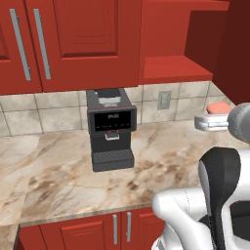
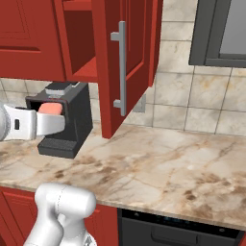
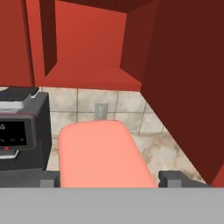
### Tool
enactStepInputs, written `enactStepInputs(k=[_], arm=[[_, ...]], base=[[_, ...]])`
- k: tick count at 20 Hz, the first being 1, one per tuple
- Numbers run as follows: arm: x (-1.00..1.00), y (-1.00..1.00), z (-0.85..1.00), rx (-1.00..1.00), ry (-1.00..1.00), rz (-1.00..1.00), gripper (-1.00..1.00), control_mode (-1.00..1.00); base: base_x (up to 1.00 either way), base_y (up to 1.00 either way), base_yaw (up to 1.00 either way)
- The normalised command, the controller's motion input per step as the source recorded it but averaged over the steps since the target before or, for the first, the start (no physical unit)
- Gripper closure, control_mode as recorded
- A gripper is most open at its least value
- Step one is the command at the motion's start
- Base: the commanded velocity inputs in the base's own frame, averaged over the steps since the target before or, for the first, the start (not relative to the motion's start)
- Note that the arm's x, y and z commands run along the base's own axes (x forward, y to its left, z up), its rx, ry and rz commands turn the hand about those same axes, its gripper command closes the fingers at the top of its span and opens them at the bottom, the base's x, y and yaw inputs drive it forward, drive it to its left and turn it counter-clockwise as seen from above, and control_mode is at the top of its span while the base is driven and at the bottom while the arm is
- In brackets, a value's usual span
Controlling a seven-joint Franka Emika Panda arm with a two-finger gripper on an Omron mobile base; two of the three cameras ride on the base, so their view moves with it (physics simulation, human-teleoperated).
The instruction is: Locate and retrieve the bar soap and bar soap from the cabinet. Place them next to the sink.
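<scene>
Now we see gripper (image 3: 109, 180) clamped on salmon-pink bar soap (image 3: 103, 153), lower centre; coffee machine (image 1: 111, 128) display text too blurry to read.

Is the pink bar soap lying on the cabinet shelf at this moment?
No, the pink bar soap sits between the fingers of the end effector, out in front of the open cabinet, whose shelf is bare.

**Coffee machine, tiles and table**

A black coffee machine (image 1: 111, 128) stands centre frame on the marbled beige table (image 1: 53, 171), against a tiled wall (image 1: 44, 113). A grey wall outlet (image 1: 164, 99) sits right of it. Lower right, a dark appliance front (image 2: 178, 231) shows beneath the table edge.
</scene>
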Motion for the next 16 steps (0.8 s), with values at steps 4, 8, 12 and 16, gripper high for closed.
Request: enactStepInputs(k=[4,8,12,16], arm=[[-0.55,0.11,0.00,0.03,0.00,0.00,1.00,-1.00],[-0.57,0.02,0.00,0.03,0.00,0.00,1.00,-1.00],[-0.51,0.04,0.00,0.01,0.01,0.00,1.00,-1.00],[-0.52,0.01,0.00,0.00,0.01,0.00,1.00,-1.00]], base=[[0.00,0.00,0.00],[0.00,0.00,0.00],[0.00,0.00,0.00],[0.00,0.00,0.00]])
